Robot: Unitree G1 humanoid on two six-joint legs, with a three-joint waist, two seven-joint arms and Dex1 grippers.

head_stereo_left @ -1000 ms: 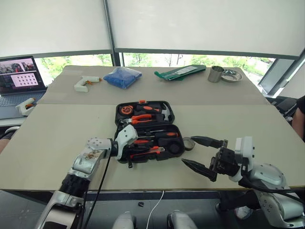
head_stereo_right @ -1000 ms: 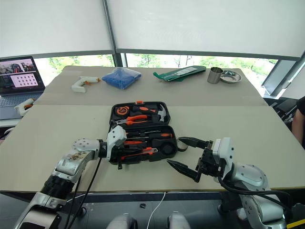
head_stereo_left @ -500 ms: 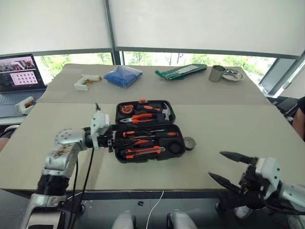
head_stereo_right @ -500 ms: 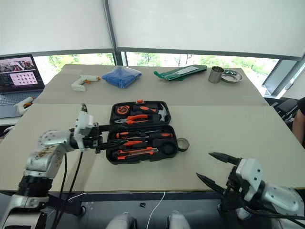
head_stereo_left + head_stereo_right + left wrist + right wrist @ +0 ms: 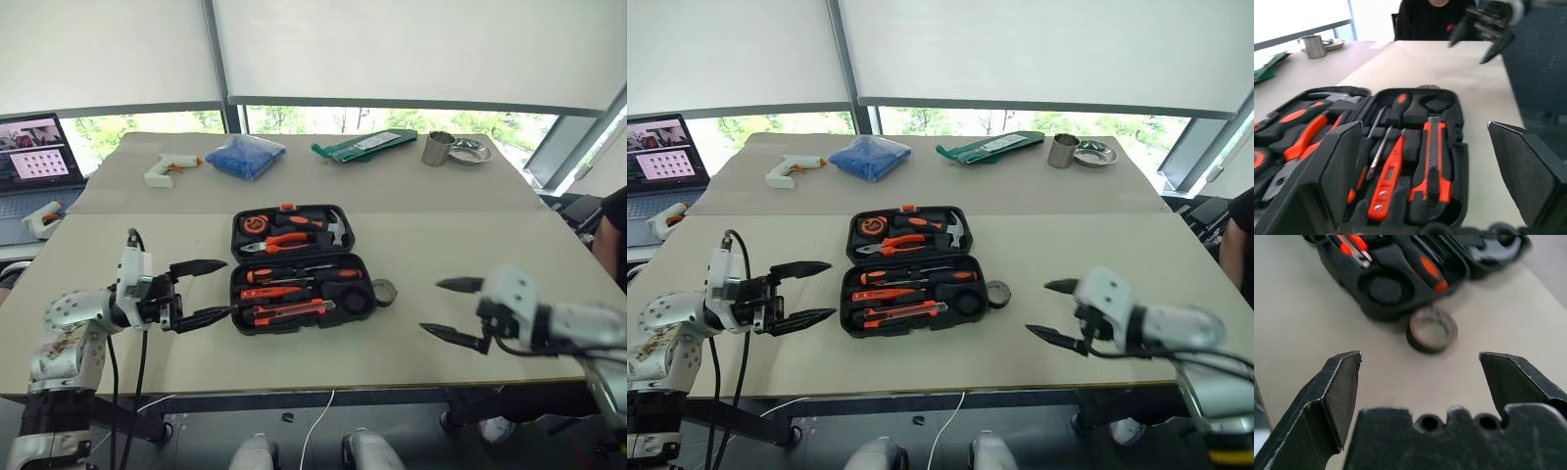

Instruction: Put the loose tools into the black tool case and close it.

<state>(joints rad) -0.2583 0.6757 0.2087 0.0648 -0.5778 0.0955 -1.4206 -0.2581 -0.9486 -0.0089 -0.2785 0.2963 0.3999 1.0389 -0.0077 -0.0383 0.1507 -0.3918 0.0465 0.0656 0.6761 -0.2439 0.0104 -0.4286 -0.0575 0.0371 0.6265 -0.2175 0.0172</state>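
Observation:
The black tool case (image 5: 294,264) lies open in the middle of the table. Its near half holds screwdrivers (image 5: 313,275) and the black-and-orange utility knife (image 5: 289,313), which the left wrist view shows seated in their slots (image 5: 1432,161). The small dark tape roll (image 5: 383,291) lies on the table against the case's right side, also seen in the right wrist view (image 5: 1431,329). My left gripper (image 5: 230,286) hovers open just left of the case, pointing at it, with nothing in it. To the right of the tape roll, my right gripper (image 5: 429,305) is open and empty.
Orange-handled pliers and a hammer fill the case's far half (image 5: 294,227). At the back of the table lie a white glue gun (image 5: 167,168), a blue bundle (image 5: 245,157), a green pouch (image 5: 362,145), a metal cup (image 5: 436,148) and a bowl (image 5: 468,150). A laptop (image 5: 34,164) stands far left.
My left gripper has drawn back out of the case to the left, risen and opened. My right gripper has swung away from the case to the right, still open.

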